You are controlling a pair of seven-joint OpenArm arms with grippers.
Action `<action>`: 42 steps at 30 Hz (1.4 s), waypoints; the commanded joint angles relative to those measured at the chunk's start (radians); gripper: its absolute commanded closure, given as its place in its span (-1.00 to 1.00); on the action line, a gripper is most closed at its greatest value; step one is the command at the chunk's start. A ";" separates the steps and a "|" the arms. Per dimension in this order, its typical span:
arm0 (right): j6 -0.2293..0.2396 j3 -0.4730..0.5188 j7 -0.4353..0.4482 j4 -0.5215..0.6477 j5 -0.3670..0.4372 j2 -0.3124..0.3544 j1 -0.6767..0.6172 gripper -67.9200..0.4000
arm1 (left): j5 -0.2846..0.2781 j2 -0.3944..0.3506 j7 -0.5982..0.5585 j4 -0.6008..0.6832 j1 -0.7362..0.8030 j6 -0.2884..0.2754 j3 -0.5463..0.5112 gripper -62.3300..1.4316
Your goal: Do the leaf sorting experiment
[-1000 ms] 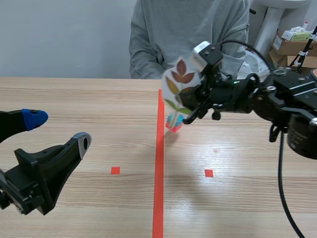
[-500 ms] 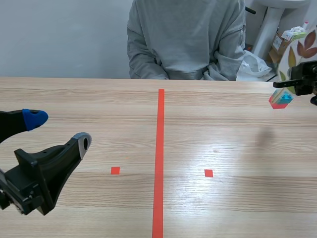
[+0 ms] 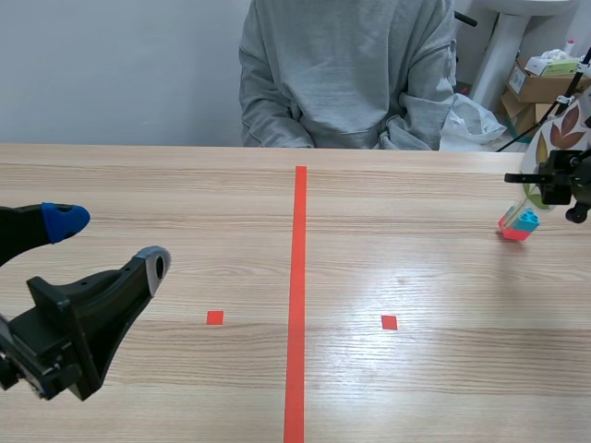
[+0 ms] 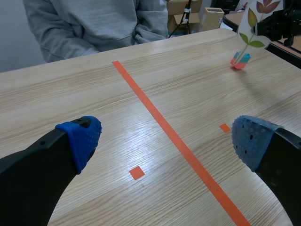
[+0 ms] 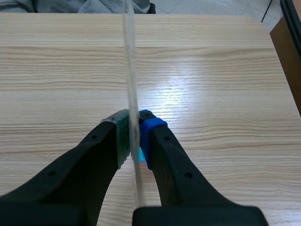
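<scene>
Currently, a leaf card (image 3: 565, 134) is held upright by the right gripper (image 3: 534, 178) near the table's (image 3: 185, 203) right edge, well away from the central orange-red tape line. Seen from the right wrist, the card is edge-on and is clamped between the grey-green pad (image 5: 121, 136) and the blue pad (image 5: 151, 128). Brown, yellow and green leaves on a stem are printed on the card's face. A small red and blue block base (image 3: 517, 224) is fixed under the card. It is at the tabletop or just above it, and contact cannot be confirmed. The left gripper (image 3: 109, 242) is kept high on the near left side, with its fingers spread wide and nothing between them. A person in a grey sweatshirt (image 3: 342, 74) is seated across the table.
</scene>
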 commanded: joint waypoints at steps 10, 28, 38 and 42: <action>-0.001 -0.005 0.015 -0.017 -0.003 0.014 0.021 0.73 | -0.008 0.003 -0.014 0.018 -0.003 -0.002 -0.003 -0.91; 0.127 0.010 -0.108 0.113 0.057 0.072 -0.054 -0.78 | -0.007 0.003 -0.013 0.018 -0.003 -0.002 -0.003 -0.91; 0.276 0.238 -0.108 0.570 0.153 0.088 -0.510 -0.79 | -0.007 0.003 -0.014 0.018 -0.003 -0.002 -0.003 -0.91; 0.384 0.328 -0.108 0.757 0.225 0.080 -0.709 -0.79 | -0.007 0.003 -0.014 0.018 -0.003 -0.002 -0.003 -0.91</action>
